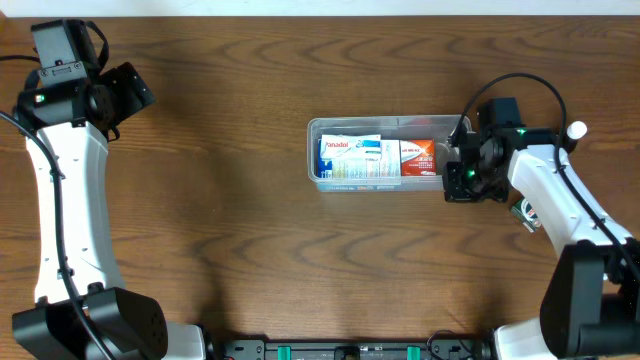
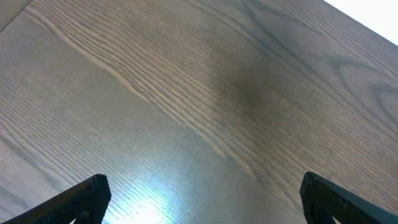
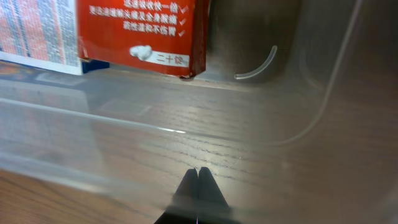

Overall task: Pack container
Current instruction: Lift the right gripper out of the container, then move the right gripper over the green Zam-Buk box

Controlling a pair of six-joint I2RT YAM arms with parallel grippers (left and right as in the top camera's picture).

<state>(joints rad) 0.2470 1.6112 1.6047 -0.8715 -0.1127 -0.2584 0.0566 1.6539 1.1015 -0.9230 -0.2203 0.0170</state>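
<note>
Container (image 1: 312,150) holds boxes (image 1: 350,160); right pincer (image 3: 198,174) shut, empty, at its end; left pincer (image 2: 202,190) wide open above worktop (image 2: 186,74).

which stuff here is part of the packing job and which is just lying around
Job: container; blue box and red box inside it; right gripper, shut, at its right end.
Lying about: small green and white box beside the right gripper; left gripper, open over the table, idle.

Clear shallow container (image 1: 318,150) lies flat, holding small boxes (image 1: 378,158)
</note>
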